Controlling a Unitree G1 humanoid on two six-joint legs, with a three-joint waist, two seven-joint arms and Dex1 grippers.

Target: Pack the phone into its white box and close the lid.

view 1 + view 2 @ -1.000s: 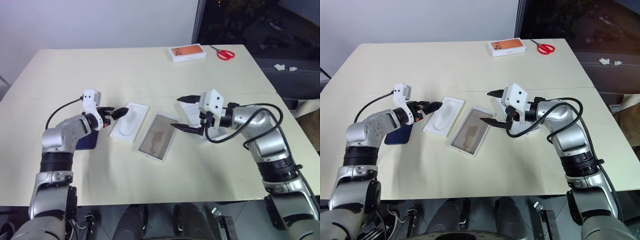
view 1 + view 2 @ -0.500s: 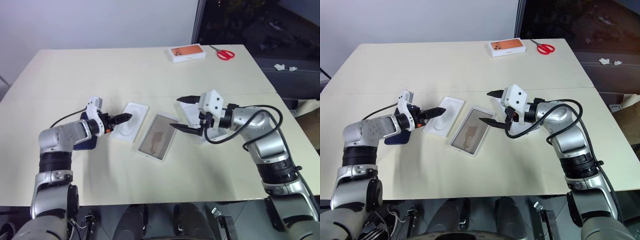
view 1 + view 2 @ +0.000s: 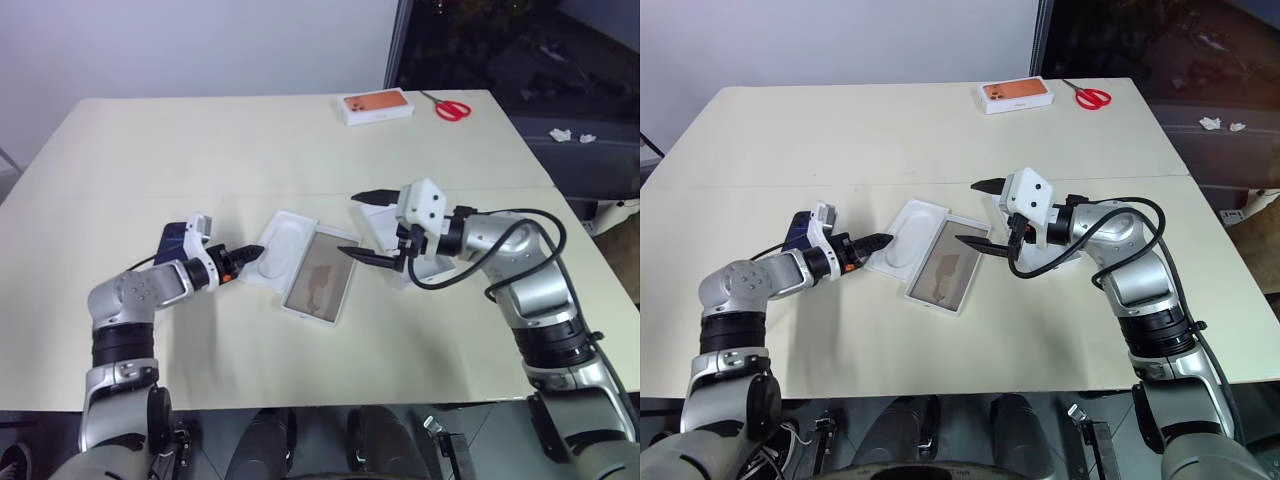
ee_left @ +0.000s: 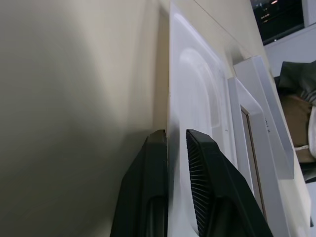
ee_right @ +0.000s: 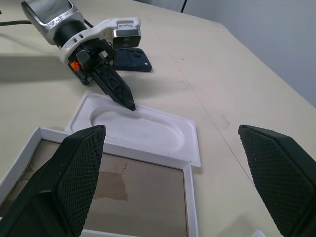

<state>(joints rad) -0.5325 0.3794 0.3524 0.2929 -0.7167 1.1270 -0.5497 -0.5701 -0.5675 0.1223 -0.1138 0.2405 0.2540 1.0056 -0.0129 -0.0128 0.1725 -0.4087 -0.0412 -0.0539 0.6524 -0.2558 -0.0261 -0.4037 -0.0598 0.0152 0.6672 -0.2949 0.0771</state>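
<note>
The dark navy phone (image 3: 177, 240) lies flat on the table, just behind my left gripper (image 3: 255, 253). That gripper is low over the table and shut on the near rim of a white insert (image 3: 287, 248) with an oval recess. The insert lies askew, its right side against the white box (image 3: 322, 280), whose tan floor is bare. My right gripper (image 3: 366, 226) hangs open above the box's far end with nothing between its fingers. Under the right wrist lies a white piece (image 3: 425, 268), likely the lid, mostly covered.
An orange-topped white box (image 3: 375, 105) and red-handled scissors (image 3: 452, 107) sit at the table's far edge. A seam crosses the table (image 3: 120, 195) behind the work area. The table's right edge is close to the right arm.
My left gripper sank, drew back and closed on the insert's rim. The insert slid and turned toward the white box. The right arm kept still.
</note>
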